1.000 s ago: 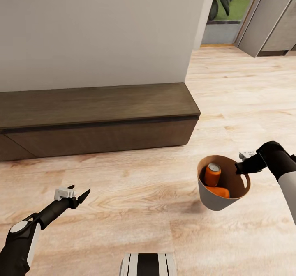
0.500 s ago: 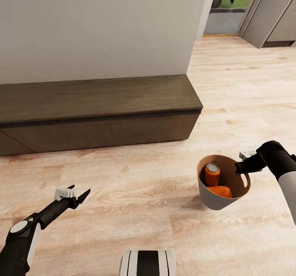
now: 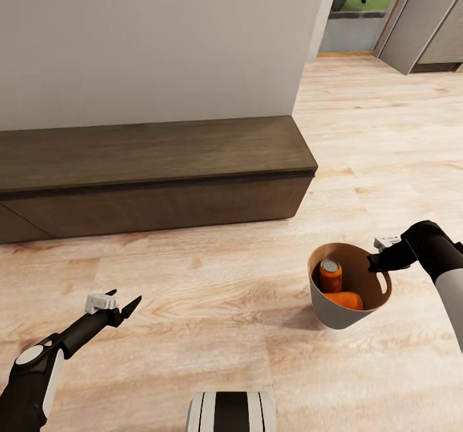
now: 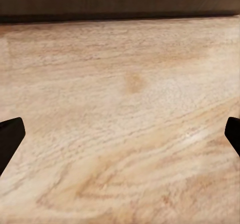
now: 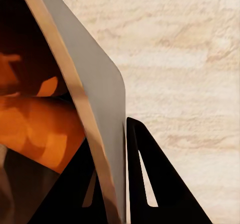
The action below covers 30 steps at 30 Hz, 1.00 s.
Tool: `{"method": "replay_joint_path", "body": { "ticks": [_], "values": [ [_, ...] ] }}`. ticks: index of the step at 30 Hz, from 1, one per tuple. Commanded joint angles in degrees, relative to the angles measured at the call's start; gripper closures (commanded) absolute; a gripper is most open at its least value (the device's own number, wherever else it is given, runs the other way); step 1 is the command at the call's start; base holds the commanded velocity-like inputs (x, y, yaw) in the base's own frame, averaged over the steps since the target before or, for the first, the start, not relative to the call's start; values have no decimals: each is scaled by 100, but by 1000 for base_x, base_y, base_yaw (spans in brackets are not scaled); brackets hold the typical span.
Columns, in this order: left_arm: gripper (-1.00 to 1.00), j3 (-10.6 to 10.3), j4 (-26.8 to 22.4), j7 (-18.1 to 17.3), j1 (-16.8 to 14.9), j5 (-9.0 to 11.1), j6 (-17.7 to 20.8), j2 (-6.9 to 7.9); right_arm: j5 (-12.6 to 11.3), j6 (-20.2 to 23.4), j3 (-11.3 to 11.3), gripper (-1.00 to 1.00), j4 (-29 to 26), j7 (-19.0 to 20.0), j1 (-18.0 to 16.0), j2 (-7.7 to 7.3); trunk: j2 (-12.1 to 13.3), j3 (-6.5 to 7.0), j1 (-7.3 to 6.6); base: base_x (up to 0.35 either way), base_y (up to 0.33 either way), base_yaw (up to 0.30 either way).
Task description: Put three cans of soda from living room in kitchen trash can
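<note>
- I can read no brand, label or writing anywhere; the cans show plain orange sides and grey tops.
- My right gripper (image 3: pixel 375 262) is clamped on the rim of the tash can (image 3: pixel 334 313), one finger inside the wall and one outside, as the right wrist view shows (image 5: pixel 117 194).
- The bin hangs tilted from that grip above the light wood floor (image 3: pixel 212 329), its mouth turned toward me, its shadow on the boards beneath.
- Inside it I see two soda cans: one upright can (image 3: pixel 330 276) against the far wall, and one lying can (image 3: pixel 344 300) lower down, just beside it. Whether a third can lies beneath them I cannot tell.
- My left gripper (image 3: pixel 123 304) has its fingers apart and holds nothing, hovering over bare floor, well apart from the bin.
- The dark-wood bench (image 3: pixel 148 175) runs along the pale wall (image 3: pixel 154 40), with its right end nearer the bin.
</note>
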Motion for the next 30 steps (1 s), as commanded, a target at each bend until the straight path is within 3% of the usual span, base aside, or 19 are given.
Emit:
{"method": "replay_joint_path", "body": {
  "ticks": [1,7,17,30],
  "values": [
    [-100,0,39,0,0,7,-16,0,-59,44,-56,100,-19,40,-1,0,0,0,-1,0,0,0],
    [-100,0,202,-2,0,35,-125,6,-57,37,-350,100,-291,72,53,0,0,0,-1,0,0,0],
    [-100,0,222,0,0,42,-139,8,-56,37,-394,100,-349,76,77,0,0,0,-1,0,0,0],
    [-100,-9,227,-3,0,31,-140,7,-65,37,-397,100,-352,76,79,0,-15,-243,28,0,0,0]
  ]
}}
